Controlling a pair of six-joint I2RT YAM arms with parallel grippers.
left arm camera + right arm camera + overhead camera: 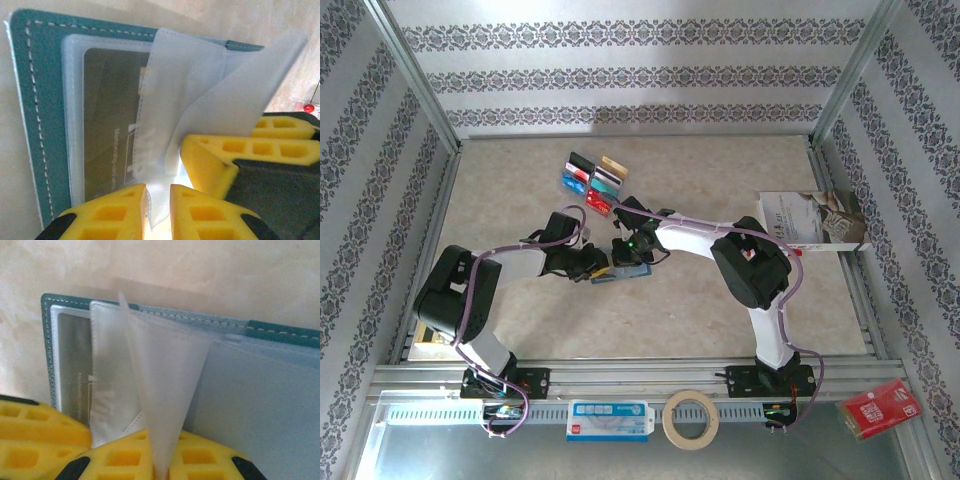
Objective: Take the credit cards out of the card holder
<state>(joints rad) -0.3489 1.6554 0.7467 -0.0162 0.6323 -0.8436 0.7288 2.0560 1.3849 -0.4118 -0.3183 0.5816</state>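
Note:
The slate-blue card holder point(628, 271) point(30, 125) point(280, 329) lies open on the table, both grippers meeting over it. My right gripper point(623, 247) point(161, 462) is shut on a clear plastic sleeve point(165, 390) and lifts it up from the holder. A corner of another clear sleeve point(160, 165) hangs loose in the narrow gap of my left gripper point(602, 263) point(159, 202), whose jaws stand a little apart. A dark olive card point(110, 125) with white print sits in a slot under the sleeves. Several credit cards point(592, 178) lie in a cluster farther back.
A white-and-brown booklet point(810, 220) lies at the right wall. On the near rail are a red packet point(880, 408), a tape roll point(691, 419) and a white labelled device point(608, 420). Metal frame posts and patterned walls close in the table.

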